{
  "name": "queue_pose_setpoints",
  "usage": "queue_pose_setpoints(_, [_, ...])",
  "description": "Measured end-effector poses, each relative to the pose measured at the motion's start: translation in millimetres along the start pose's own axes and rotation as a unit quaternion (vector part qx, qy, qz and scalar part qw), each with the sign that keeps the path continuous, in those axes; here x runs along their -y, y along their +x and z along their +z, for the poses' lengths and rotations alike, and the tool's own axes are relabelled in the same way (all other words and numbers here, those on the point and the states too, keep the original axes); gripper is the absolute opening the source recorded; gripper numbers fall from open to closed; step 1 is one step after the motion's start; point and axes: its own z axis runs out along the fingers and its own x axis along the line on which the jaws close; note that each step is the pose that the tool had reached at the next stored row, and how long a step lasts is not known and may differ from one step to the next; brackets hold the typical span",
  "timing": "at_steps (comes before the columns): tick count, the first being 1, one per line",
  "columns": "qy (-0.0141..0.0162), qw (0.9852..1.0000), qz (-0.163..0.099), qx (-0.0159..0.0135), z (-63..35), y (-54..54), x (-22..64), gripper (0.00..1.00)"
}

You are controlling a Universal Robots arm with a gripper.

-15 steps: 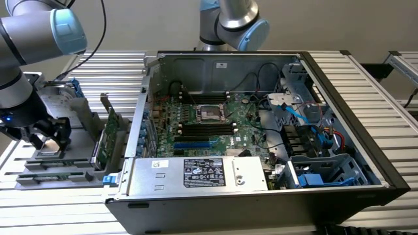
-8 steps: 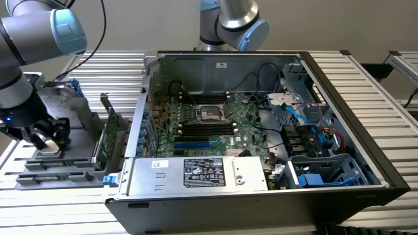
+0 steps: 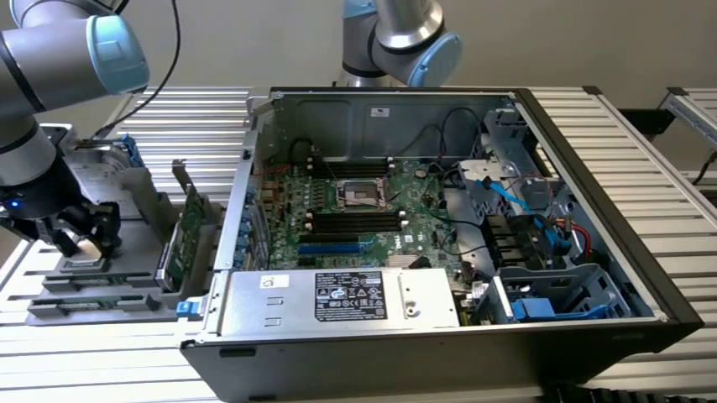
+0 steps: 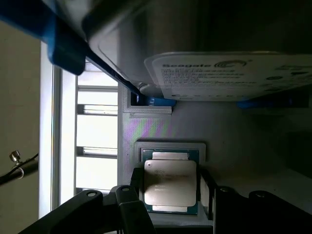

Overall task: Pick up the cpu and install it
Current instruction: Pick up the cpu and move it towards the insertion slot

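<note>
Flanking the cpu (image 4: pixel 170 181), gripper (image 4: pixel 170 192) fingers (image 4: pixel 137 183) seemingly pinching its 2 sides, contact itself dim in shadow.

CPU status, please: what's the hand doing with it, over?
Hand closed on cpu, gripping two sides. It lies flat in grey tray. Nearby hard drive apart from both.

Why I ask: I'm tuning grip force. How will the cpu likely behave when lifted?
The cpu is a thin flat square with a metal lid, so probably rigid and light. Its smooth lid looks slippery; the thin edges offer little hold. Lying flat in the tray recess, it shouldn't roll or tip.
</note>
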Motion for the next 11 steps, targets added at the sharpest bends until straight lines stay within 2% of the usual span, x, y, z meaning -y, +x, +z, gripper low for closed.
queue_pose_setpoints(6, [-0.0001,1.0000,0.000,0.0002,-1.0,0.0,-0.1,0.54])
queue_pose_setpoints(11, [-0.0001,1.0000,0.000,0.0001,-6.8,0.4,-0.3,0.54])
